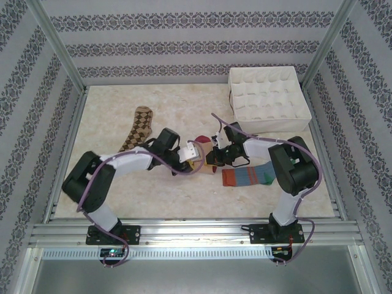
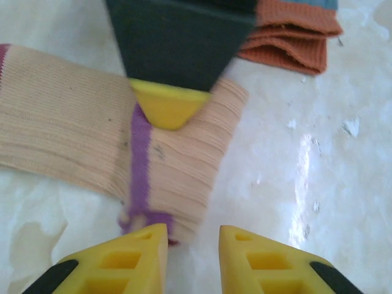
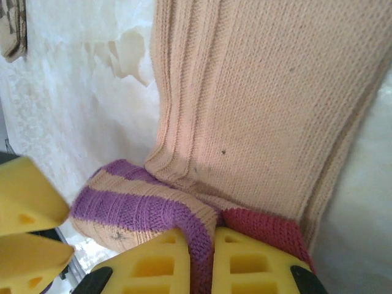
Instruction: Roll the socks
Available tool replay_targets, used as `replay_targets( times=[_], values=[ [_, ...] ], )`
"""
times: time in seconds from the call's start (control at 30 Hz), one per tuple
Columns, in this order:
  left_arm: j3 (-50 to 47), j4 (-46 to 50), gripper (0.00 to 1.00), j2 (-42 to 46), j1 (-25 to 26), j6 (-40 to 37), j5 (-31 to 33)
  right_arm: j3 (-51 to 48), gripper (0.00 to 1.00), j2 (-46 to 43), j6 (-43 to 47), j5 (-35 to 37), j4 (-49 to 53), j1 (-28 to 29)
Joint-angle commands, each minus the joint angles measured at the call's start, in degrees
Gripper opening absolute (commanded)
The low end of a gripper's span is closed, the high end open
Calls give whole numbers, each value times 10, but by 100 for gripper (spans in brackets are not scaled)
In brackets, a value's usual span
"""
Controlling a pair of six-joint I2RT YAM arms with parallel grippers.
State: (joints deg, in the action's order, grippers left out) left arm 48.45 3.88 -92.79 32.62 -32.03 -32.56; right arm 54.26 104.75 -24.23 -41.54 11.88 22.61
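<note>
Along the near edge of the worktop (image 1: 159,199), between the two arm bases, lies a broad bare strip of marbled surface, bounded in front by the metal rail. Just beyond it on the right, the striped sock (image 1: 248,176) lies flat, its length running along the near edge, well in from the right edge and close beside the right arm. At the middle of the worktop the two arms meet over the peach sock (image 2: 67,116), which has a purple band and a red patch at one end. The right end effector (image 3: 202,236) is pressed together, pinching a folded edge of the peach sock where the purple and red parts meet. The left end effector (image 2: 193,236) is spread, a clear gap between its yellow fingers; the sock's purple-banded end lies right at the tip of one finger and not in the gap, with bare worktop under the rest. The orange cuff of the striped sock lies near the peach sock, apart from it. Farther back on the left, the argyle sock (image 1: 138,125) lies flat and bent, with open surface between it and the left edge and more behind it up to the far edge. The white divided box (image 1: 269,120) fills the far right corner, close against the right edge.
</note>
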Motion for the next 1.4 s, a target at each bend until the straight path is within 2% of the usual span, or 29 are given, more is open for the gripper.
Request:
replay_targets(
  times=[0.0, 0.1, 0.23, 0.37, 0.77, 0.83, 0.93, 1.0, 1.07, 1.1, 1.2, 1.37],
  values=[
    [-77, -167, 34, 59, 21, -118, 54, 18, 5, 50, 10, 75, 102, -3],
    [-110, -221, 37, 76, 45, -187, 106, 47, 5, 71, 27, 85, 144, -3],
    [-100, -225, 40, 53, 65, -242, 138, 74, 5, 86, 44, 97, 183, -2],
    [-80, -233, 43, 13, 76, -262, 149, 91, 5, 98, 55, 97, 205, -2],
    [-49, -233, 41, -80, 90, -304, 173, 97, 6, 120, 58, 83, 216, -3],
    [-45, -228, 38, -92, 94, -308, 186, 96, 7, 121, 58, 74, 213, -3],
    [-34, -211, 29, -107, 97, -305, 200, 93, 11, 118, 62, 57, 208, -3],
    [-25, -186, 17, -109, 97, -295, 200, 92, 21, 111, 65, 50, 205, -3],
    [-10, -147, 3, -106, 97, -279, 190, 85, 39, 95, 66, 41, 192, -5],
    [-4, -129, 0, -104, 97, -271, 185, 82, 43, 85, 64, 41, 185, -6],
    [28, -48, 0, -98, 94, -240, 155, 69, 49, 40, 52, 50, 162, -16],
    [114, 113, 0, -120, 79, -194, 79, 35, 50, -32, 23, 44, 95, -36]
  ],
)
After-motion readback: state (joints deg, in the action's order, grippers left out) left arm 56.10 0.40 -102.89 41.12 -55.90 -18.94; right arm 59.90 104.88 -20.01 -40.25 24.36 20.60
